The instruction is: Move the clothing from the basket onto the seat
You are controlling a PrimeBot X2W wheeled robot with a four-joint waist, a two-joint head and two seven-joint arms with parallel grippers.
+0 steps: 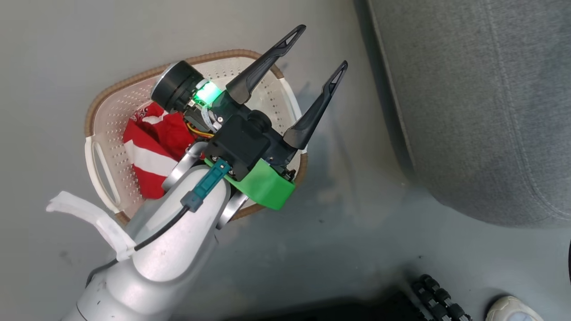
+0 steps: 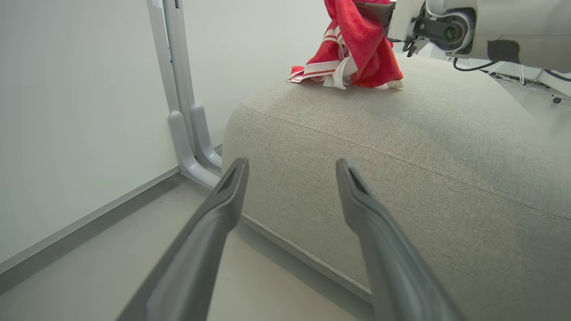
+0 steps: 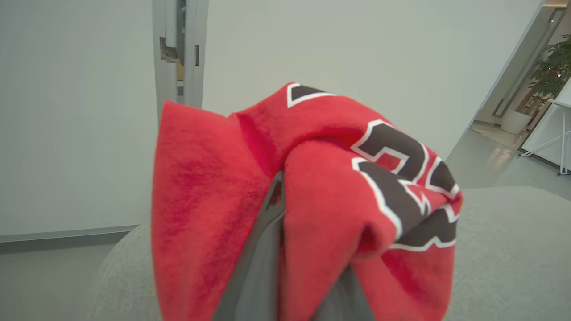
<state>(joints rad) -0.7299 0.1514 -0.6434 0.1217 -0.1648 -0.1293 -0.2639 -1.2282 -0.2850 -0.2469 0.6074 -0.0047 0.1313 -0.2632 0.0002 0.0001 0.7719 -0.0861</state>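
The cream basket (image 1: 134,80) with a brown rim stands on the floor, holding red clothing with white stripes (image 1: 147,156). My left gripper (image 1: 322,46) hovers over the basket's right side, open and empty, fingers pointing toward the grey seat (image 1: 482,111). In the left wrist view the same gripper (image 2: 291,164) faces the seat's side (image 2: 401,156). A red jersey (image 2: 357,49) hangs from my right gripper (image 2: 379,11), its lower end resting on the seat top. In the right wrist view that gripper (image 3: 285,187) is shut on the jersey (image 3: 321,178), which shows black white-edged lettering, above the seat (image 3: 504,249).
A grey post (image 2: 178,89) stands against the pale wall to the left of the seat. A strip of bare floor runs between basket and seat. At the lower right sit a black ribbed part (image 1: 439,296) and a white shoe (image 1: 513,310).
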